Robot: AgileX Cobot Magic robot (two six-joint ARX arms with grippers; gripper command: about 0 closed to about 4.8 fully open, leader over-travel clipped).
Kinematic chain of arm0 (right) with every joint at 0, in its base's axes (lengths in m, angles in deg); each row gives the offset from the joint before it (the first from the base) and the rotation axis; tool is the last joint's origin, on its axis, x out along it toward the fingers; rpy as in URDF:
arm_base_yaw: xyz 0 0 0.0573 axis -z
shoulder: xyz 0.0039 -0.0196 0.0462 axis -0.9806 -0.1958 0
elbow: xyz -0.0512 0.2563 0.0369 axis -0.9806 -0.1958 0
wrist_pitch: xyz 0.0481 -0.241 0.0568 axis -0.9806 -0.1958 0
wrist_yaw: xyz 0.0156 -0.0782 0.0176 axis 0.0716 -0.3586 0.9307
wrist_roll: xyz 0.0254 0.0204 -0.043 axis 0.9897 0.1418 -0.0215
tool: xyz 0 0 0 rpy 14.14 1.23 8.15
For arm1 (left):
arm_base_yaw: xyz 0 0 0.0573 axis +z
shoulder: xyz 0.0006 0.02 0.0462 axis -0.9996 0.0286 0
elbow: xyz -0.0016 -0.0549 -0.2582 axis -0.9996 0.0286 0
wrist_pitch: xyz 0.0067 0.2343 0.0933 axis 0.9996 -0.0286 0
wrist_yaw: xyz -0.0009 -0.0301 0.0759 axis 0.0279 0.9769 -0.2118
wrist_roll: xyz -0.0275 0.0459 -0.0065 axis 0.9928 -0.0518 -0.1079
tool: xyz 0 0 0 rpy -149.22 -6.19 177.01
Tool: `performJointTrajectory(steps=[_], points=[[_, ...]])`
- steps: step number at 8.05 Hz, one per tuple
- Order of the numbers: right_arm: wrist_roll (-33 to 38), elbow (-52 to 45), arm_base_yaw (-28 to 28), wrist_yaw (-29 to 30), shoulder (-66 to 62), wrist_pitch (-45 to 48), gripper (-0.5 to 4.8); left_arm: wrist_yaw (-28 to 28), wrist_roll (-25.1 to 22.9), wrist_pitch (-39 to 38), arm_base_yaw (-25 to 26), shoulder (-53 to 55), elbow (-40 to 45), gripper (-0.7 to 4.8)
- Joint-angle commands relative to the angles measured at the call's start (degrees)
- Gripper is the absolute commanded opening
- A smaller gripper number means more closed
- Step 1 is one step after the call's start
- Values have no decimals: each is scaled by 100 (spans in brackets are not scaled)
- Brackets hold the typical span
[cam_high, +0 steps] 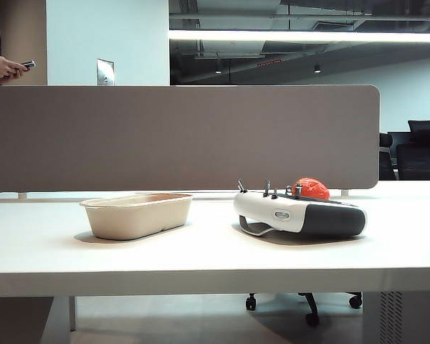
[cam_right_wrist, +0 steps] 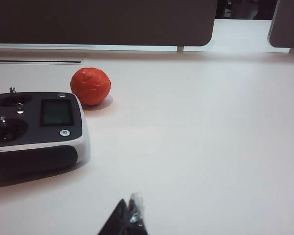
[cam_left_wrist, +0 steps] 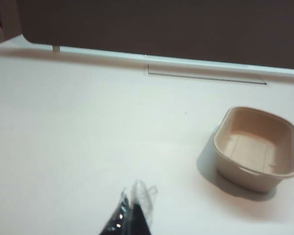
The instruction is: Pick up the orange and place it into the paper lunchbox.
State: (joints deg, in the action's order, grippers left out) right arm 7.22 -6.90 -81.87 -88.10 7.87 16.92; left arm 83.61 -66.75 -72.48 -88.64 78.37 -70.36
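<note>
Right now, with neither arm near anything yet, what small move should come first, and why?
Probably open the right gripper and start it toward the orange. Its jaws are shut and well short of the fruit, which lies free on the table just beyond the remote controller. The left gripper also looks shut; it faces the paper lunchbox, which is empty.

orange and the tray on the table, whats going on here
Nothing is being handled yet. The orange sits on the white table behind the remote controller, and the paper lunchbox stands empty to the left of them in the exterior view. The right gripper is shut and hangs back from the orange, holding nothing. The left gripper looks closed too, short of the lunchbox. The pick has not begun.
</note>
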Motion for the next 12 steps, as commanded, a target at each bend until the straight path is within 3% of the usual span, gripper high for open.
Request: performJointTrajectory(steps=[1,4,7,9,10,11,12], points=[[13,-11,-7,15,4,120,-5,2,-2,22,-2,-17,2,-5],[151,188,-7,13,2,138,-5,-20,157,260,-2,-17,-33,-5],[437,647,-4,-13,2,57,-5,-424,1051,-55,-2,4,-529,-5],[437,1207,-2,-153,-59,13,-5,-428,1025,-385,-2,15,-1167,-5],[435,2516,0,-404,-1082,28,-5,17,1029,-1034,-4,560,-2214,-6],[435,2732,0,-422,-1346,94,-5,129,1027,-1027,-4,758,-2361,-5],[431,3764,0,-411,-2774,111,-5,247,1014,-1054,-4,1934,-3176,-5]])
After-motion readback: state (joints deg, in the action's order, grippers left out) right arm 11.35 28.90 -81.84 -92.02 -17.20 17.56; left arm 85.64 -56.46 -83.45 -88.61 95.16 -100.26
